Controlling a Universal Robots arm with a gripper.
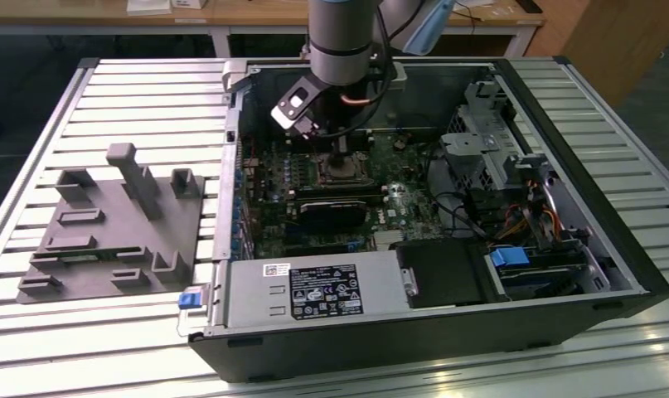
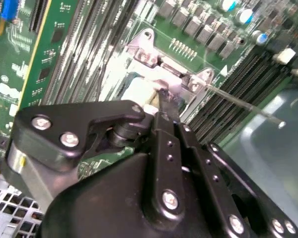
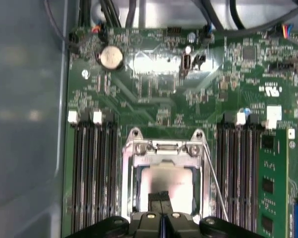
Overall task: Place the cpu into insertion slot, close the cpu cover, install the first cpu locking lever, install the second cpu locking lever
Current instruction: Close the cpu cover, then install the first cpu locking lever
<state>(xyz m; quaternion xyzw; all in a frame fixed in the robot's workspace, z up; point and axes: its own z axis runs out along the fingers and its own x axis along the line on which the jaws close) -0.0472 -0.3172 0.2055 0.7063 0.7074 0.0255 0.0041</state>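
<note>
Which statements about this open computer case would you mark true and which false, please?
The gripper hangs over the cpu: true.
The cpu lies on the grey fixture tray: false; it sits on the motherboard, framed by the cpu cover.
A coin cell battery sits on the motherboard: true.
The tray lies at the exterior view's right of the computer case: false; at its left.
</note>
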